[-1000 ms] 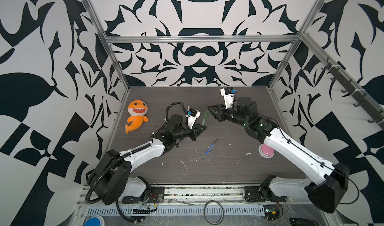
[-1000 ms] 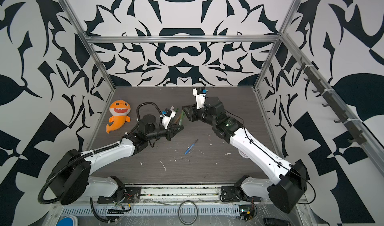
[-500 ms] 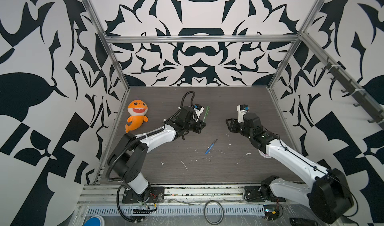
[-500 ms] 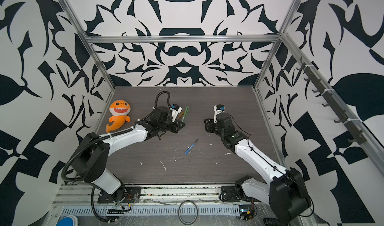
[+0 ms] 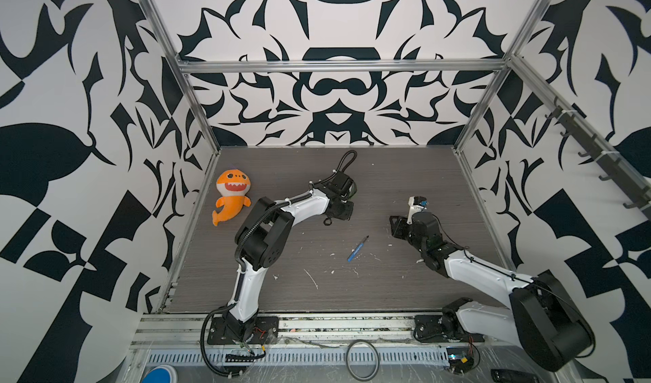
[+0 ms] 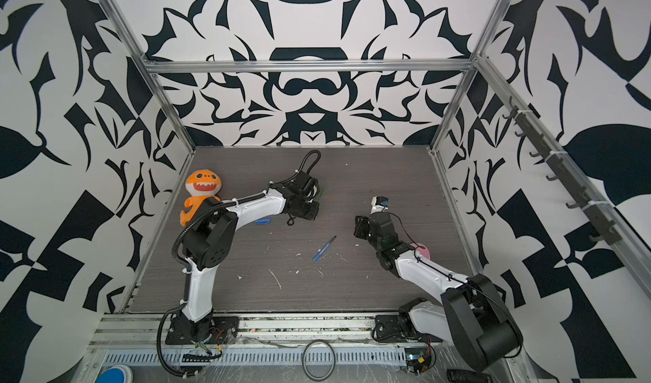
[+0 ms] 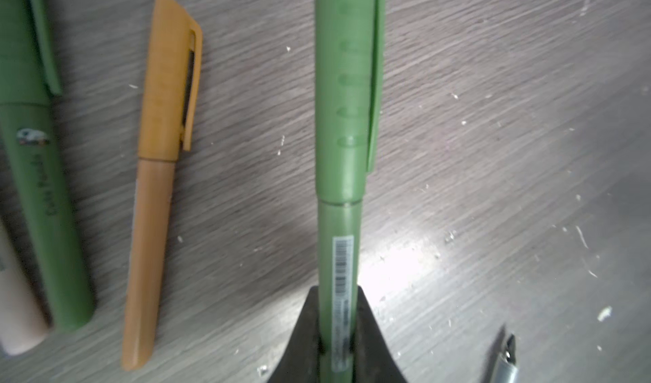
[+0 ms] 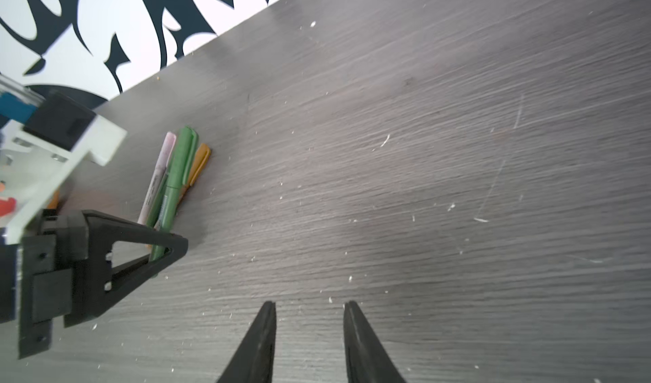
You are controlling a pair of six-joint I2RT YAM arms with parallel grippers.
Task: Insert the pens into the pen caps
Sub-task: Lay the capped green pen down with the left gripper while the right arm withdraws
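— What is the worktop (image 7: 493,117) made of?
— Grey wood-grain board, mostly matt, with one shiny glare patch and rough white flecks.
— And the green pen (image 7: 340,205)?
— Smooth matt plastic with a paper-like barcode sticker. The orange pen (image 7: 151,222) is the same matt plastic.
— The left hand (image 7: 338,289)?
— Matt black plastic, like the right hand (image 8: 310,303). The shark toy (image 5: 232,198) is fuzzy cloth, and the frame rail (image 5: 338,66) is brushed metal.

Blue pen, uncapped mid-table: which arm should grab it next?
Right, probably: the right end effector is open and empty near the blue pen; the left end effector is shut on a capped green pen.
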